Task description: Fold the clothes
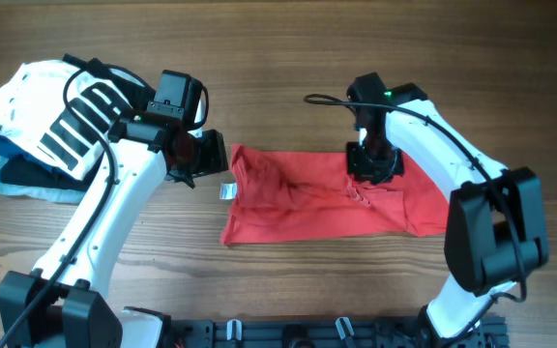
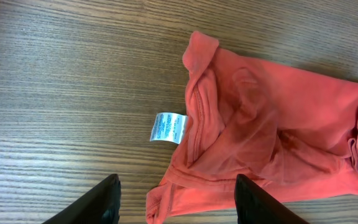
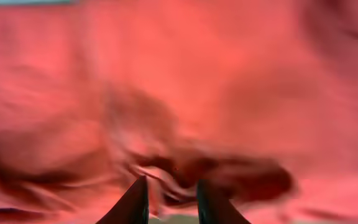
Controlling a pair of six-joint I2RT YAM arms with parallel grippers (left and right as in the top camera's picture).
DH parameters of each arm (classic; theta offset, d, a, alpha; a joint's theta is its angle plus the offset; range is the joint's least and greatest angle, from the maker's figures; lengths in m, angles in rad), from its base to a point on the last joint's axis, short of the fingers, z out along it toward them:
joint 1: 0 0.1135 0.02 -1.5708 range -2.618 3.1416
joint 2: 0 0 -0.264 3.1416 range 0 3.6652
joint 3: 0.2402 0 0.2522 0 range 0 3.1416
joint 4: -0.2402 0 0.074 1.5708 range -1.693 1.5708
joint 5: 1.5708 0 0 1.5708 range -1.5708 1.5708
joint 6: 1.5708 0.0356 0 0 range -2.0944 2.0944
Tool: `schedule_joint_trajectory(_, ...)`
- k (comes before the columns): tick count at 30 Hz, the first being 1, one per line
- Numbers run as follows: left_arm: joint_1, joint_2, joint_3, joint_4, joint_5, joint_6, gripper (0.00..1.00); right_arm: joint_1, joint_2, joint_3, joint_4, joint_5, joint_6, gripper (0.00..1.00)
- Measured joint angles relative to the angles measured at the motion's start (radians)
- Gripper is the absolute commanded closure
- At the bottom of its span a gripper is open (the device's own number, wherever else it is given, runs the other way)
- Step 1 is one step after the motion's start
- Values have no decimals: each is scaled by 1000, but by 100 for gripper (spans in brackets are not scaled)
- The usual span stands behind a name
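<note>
The clothes, a red T-shirt point(image 1: 307, 198), lie crumpled and roughly rectangular in the middle of the wooden table, the small white tag point(image 1: 227, 191) sticking out at the left end. My left gripper point(image 1: 201, 155) hovers open at that left end. In the left wrist view its fingers point(image 2: 178, 180) stand wide apart over the shirt's hem point(image 2: 272, 130), beside the tag point(image 2: 168, 127), holding nothing. My right gripper point(image 1: 370, 169) is down on the shirt's upper right part. In the right wrist view its fingers point(image 3: 171, 182) stand slightly apart, with a raised fold of red cloth point(image 3: 229, 74) between them.
A pile of other garments sits at the far left: a white one with black stripes point(image 1: 56, 111) on top of black and light blue ones point(image 1: 22, 179). Bare wood surrounds the shirt. A black rail point(image 1: 307, 333) runs along the front edge.
</note>
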Motion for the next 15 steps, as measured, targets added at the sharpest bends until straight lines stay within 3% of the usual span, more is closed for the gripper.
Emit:
schedule_joint_trajectory(3,0,0,0,0,0,0,41,-50,-78,0,-36,64,45,67)
schedule_joint_trajectory(8,0,0,0,0,0,0,41,-98,-154,-11,-97,100,24,66)
schedule_joint_trajectory(15,0,0,0,0,0,0,41,-96,-152,-290,145,79,12,67)
